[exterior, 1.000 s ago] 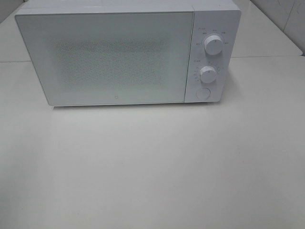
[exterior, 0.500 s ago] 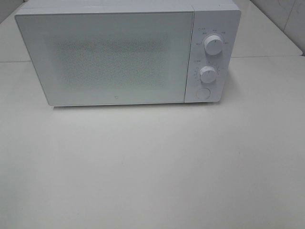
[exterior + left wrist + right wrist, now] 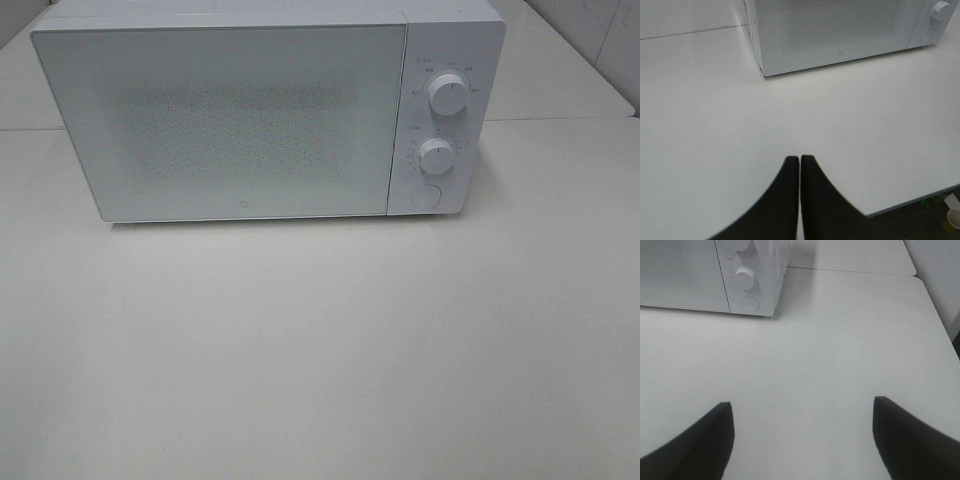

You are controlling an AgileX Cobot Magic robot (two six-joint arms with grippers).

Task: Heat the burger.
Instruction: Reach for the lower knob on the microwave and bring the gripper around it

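Observation:
The burger is out of view in every frame. A white microwave (image 3: 260,110) stands at the back of the white table (image 3: 320,350) with its door shut; it also shows in the left wrist view as the microwave (image 3: 840,30) and in the right wrist view as the microwave (image 3: 710,275). My left gripper (image 3: 800,159) hovers over bare table in front of the microwave, its black fingers pressed together with nothing between them. Over bare table right of the microwave, my right gripper (image 3: 802,407) stands wide open and empty. Neither gripper appears in the exterior high view.
Two round knobs (image 3: 447,95) (image 3: 436,156) and a round button (image 3: 426,197) sit on the microwave's right panel. The table's front edge (image 3: 910,202) shows in the left wrist view, with a paper cup (image 3: 954,218) on the floor below. A seam (image 3: 560,118) crosses the table behind.

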